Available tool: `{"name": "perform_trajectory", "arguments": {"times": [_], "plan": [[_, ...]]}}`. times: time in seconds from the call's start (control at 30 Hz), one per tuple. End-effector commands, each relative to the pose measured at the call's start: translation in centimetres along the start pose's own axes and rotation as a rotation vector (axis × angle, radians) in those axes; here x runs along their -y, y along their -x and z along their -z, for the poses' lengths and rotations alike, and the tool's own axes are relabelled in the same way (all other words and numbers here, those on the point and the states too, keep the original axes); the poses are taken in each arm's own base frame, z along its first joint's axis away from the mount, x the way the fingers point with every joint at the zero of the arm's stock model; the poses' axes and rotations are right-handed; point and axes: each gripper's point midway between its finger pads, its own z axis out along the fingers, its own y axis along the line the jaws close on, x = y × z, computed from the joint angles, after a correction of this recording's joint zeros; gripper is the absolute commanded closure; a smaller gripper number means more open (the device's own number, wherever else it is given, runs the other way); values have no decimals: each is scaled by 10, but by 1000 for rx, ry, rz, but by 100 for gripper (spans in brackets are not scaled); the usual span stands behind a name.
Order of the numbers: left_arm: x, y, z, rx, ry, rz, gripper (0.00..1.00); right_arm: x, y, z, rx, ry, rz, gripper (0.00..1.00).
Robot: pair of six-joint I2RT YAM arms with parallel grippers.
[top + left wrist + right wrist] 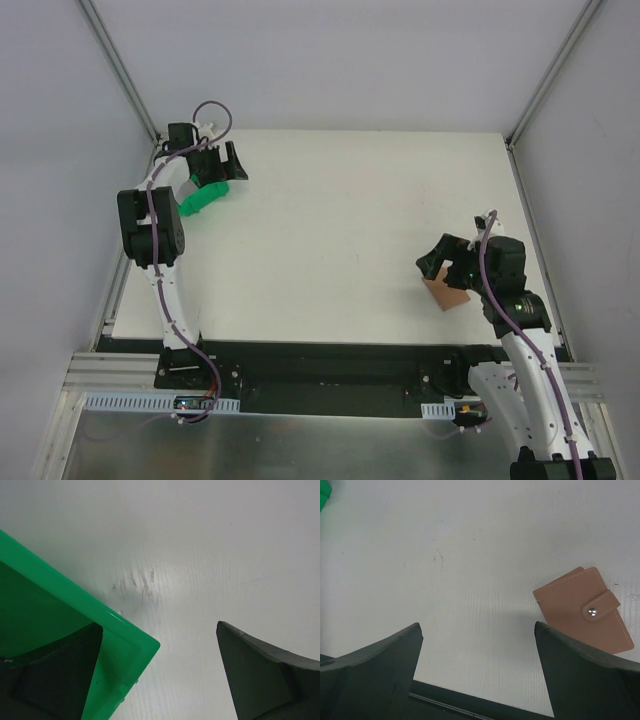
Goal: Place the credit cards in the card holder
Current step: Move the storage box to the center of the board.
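Close to the near edge of the bench [350, 220], the right tool [477, 630] hangs high with its fingers spread wide and nothing between them. The card holder [582, 610] lies flat just beside it, off to the outside of one finger, folded closed with the snap tab fastened over the front. Far off at the back left corner, the left tool [159, 627] is spread as well, one finger inside the green bin [50, 600] and the other over bare bench, straddling the bin's corner.
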Motion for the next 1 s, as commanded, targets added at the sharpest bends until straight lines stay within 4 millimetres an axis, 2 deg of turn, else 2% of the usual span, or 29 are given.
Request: {"name": "perform_trajectory", "arguments": {"times": [0.0, 0.27, 0.33, 0.37, 0.47, 0.67, 0.97], "plan": [[46, 2, 21, 7, -76, 1, 6, -5, 2, -3, 12, 29, -17, 4], [91, -31, 19, -65, -146, -14, 8, -3, -3, -10, -2, 30, -41, 4], [95, -42, 19, -87, -149, 3, 7, -3, -4, -11, -3, 29, -45, 4], [107, -51, 15, -107, -163, -10, 8, -3, -6, -11, -7, 29, -45, 4], [125, -65, 12, -135, -175, -22, 8, -1, -8, -13, -13, 21, -50, 4], [176, -86, 15, -169, -248, -73, 8, 5, -12, -17, -18, 4, -60, 4], [233, -115, 5, -209, -292, -57, 8, 10, -17, -20, -29, -20, -73, 4]]}}
